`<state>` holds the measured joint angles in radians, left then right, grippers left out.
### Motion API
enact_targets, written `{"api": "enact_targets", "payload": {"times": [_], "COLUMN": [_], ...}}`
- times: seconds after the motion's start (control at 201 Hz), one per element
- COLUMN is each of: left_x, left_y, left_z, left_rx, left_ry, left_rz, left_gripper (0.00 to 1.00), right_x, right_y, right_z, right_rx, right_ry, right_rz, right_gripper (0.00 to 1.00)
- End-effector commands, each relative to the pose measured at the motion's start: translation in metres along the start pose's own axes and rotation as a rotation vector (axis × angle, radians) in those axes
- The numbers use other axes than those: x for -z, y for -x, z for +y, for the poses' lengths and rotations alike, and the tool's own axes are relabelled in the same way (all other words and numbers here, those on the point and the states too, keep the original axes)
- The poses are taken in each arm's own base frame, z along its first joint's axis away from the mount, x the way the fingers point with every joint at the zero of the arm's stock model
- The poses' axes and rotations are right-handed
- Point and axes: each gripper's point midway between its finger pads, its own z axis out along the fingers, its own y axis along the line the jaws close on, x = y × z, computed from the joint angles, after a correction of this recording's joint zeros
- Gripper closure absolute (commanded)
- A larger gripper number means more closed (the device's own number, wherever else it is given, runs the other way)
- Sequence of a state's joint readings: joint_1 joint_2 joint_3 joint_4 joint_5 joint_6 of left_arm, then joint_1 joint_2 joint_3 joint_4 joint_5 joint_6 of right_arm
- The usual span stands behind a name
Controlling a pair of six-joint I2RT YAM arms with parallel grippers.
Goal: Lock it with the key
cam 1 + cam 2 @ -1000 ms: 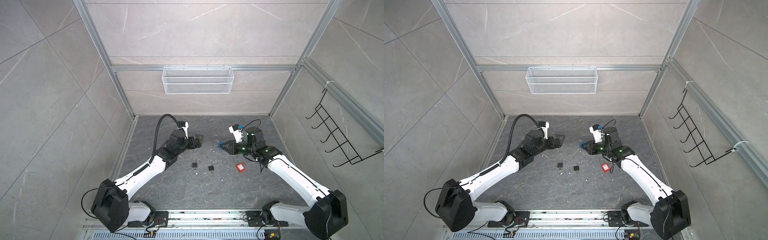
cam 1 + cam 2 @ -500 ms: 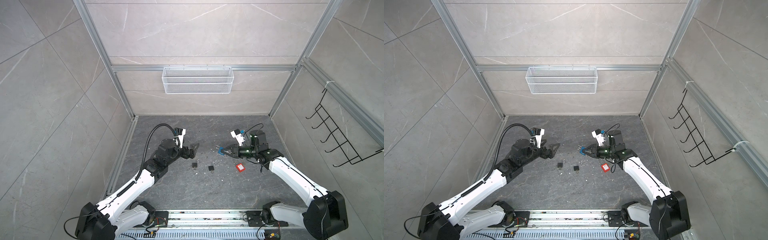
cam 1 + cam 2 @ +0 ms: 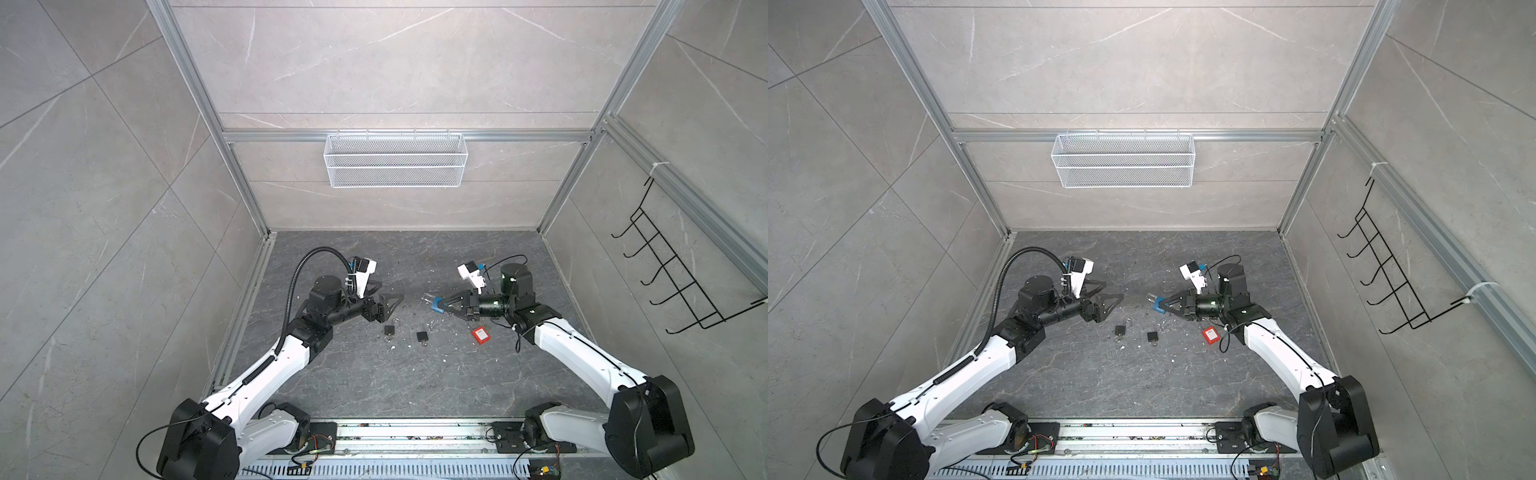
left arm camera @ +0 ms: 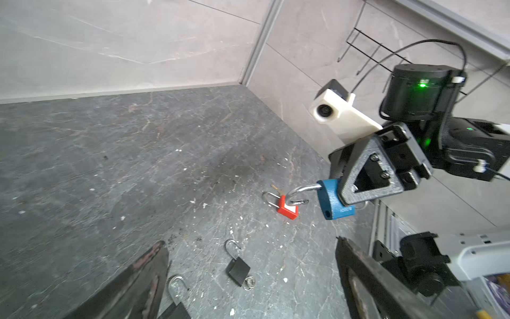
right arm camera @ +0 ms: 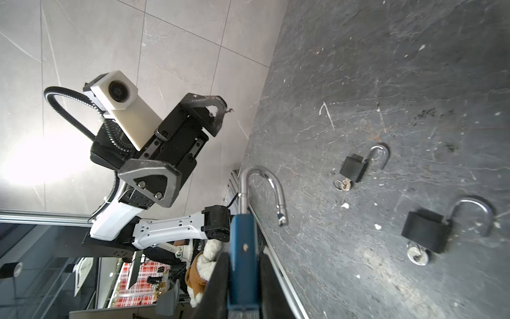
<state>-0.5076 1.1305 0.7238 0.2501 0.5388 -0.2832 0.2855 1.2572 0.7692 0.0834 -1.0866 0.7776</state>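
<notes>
My right gripper (image 3: 442, 306) (image 5: 243, 255) is shut on the body of a blue padlock (image 3: 436, 307) (image 3: 1158, 307) (image 4: 329, 201) and holds it above the floor. Its steel shackle (image 5: 262, 187) hangs open and points at my left gripper (image 3: 390, 290) (image 3: 1113, 290) (image 4: 249, 243). That gripper is open and empty, a short gap from the shackle. Under it lie two black padlocks (image 3: 389, 330) (image 3: 422, 336) with open shackles. A key on a ring (image 5: 343, 185) (image 5: 418, 255) sticks out of each base.
A red padlock (image 3: 481, 335) (image 4: 287, 208) lies on the dark stone floor near my right forearm. White chips are scattered over the floor. A wire basket (image 3: 395, 160) hangs on the back wall and a black hook rack (image 3: 681, 282) on the right wall.
My left arm has pulled its elbow in and brought the open gripper closer to the black padlocks. My right gripper has rolled and sunk a little with the blue padlock.
</notes>
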Motion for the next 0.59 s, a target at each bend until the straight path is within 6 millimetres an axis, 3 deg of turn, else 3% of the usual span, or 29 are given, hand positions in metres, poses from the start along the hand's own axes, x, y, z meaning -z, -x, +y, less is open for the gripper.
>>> {"api": "enact_targets", "payload": {"times": [0.0, 0.234, 0.587], "left_x": [-0.003, -0.01, -0.023], "left_y": [0.015, 0.024, 0.023], "left_z": [-0.027, -0.046, -0.048], "left_rx": [-0.051, 0.0, 0.068], "left_ry": [-0.169, -0.33, -0.413], "left_rz": [-0.033, -0.042, -0.012], "left_gripper": [0.07, 0.15, 0.26], "right_x": [0.001, 0.0, -0.012], "right_y": [0.003, 0.003, -0.001], "right_z": [0.015, 0.019, 0.027], "right_rx": [0.026, 0.03, 0.046], "right_ry": [0.079, 0.107, 0.153], "right_rz": [0.006, 0.014, 0.049], "right_gripper": [1.0, 1.0, 1.0]}}
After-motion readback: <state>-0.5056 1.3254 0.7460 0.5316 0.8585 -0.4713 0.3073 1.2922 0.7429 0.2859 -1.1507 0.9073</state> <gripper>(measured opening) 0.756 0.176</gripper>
